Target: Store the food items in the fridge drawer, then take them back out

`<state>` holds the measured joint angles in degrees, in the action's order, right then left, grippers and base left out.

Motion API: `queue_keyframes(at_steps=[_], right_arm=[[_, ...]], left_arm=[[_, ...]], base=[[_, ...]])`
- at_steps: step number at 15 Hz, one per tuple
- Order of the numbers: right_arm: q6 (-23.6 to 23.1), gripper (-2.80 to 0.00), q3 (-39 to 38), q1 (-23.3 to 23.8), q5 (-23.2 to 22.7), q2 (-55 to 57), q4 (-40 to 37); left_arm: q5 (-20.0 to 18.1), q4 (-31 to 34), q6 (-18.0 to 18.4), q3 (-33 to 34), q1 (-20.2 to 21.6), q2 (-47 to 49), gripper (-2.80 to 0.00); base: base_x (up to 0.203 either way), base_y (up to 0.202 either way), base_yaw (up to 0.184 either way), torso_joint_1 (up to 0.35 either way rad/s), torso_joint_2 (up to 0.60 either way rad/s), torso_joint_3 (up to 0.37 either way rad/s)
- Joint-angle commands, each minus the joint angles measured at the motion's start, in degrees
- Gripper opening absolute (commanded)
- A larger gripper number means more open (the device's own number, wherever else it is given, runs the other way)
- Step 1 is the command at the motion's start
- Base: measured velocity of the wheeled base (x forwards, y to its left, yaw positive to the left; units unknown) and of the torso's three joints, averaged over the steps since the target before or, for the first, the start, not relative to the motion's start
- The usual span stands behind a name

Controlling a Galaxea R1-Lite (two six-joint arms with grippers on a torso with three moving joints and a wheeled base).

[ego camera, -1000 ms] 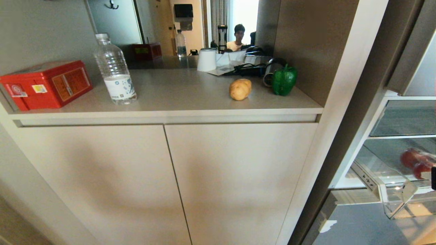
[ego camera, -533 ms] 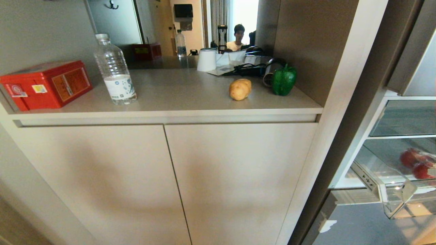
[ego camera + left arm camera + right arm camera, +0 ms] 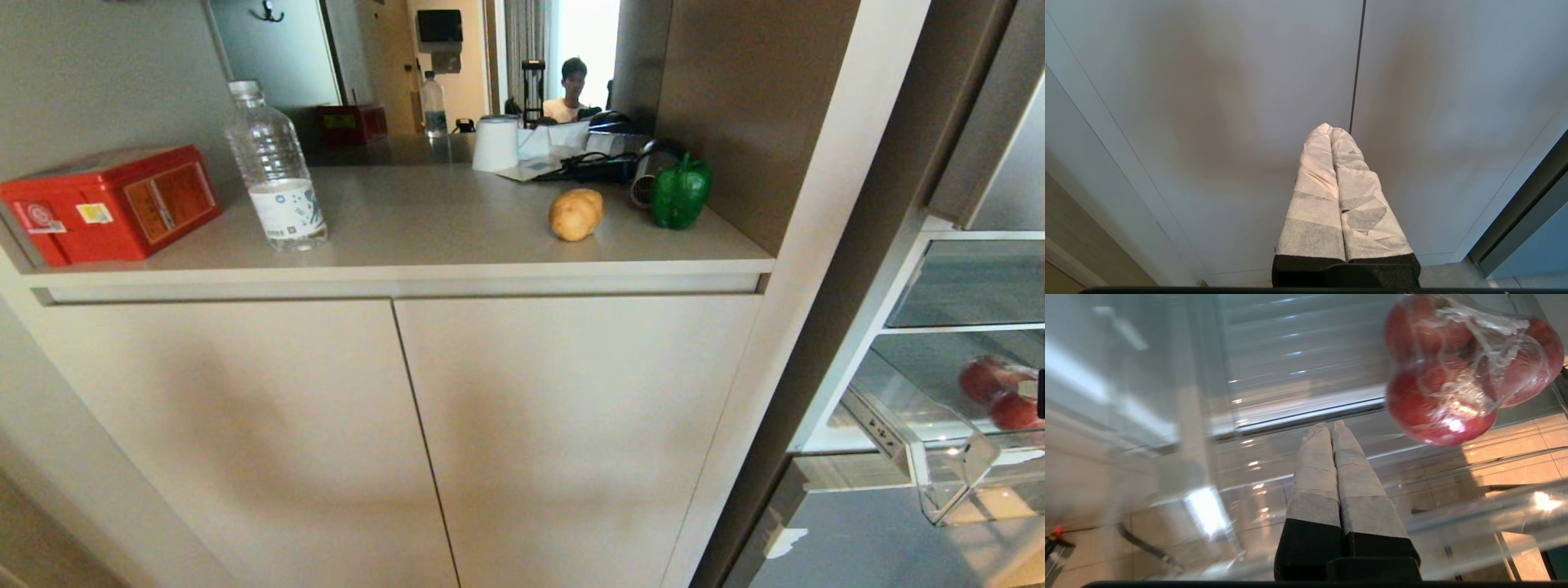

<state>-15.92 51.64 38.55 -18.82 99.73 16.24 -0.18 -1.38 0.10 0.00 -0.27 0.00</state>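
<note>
Fridge drawer (image 3: 1306, 473): clear bin, pulled out, directly under right gripper (image 3: 1331, 425), jaws pressed together. Wrapped red fruit (image 3: 1457, 371) just beyond and to one side of those jaws. Left gripper (image 3: 1329, 127): jaws together, before cabinet doors (image 3: 1208, 102). Potato (image 3: 575, 214) and bell pepper (image 3: 680, 193): on tabletop (image 3: 424, 220), well apart from both jaws.

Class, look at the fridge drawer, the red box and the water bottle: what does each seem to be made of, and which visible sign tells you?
Fridge drawer: clear hard plastic, probably; you see the floor through it and it glints.
Red box: possibly painted metal or glossy card; crisp edges, slight sheen, printed labels.
Water bottle: thin clear plastic, ribbed walls, paper-like label.
</note>
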Motion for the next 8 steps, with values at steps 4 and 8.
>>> queue_keyframes(at_steps=[4, 8], right_arm=[[-0.51, -2.8, 0.56, 1.7, -0.07, 3.63, 0.46], [-1.48, -2.8, 0.09, 4.09, -0.07, 3.33, 0.46]], left_arm=[[0.01, -0.03, -0.01, 0.62, 0.0, 0.0, -2.8], [0.01, -0.03, -0.01, 0.62, 0.0, 0.0, -2.8]], base=[[0.0, 0.0, 0.0, 0.0, 0.0, 0.0], [0.0, 0.0, 0.0, 0.0, 0.0, 0.0]])
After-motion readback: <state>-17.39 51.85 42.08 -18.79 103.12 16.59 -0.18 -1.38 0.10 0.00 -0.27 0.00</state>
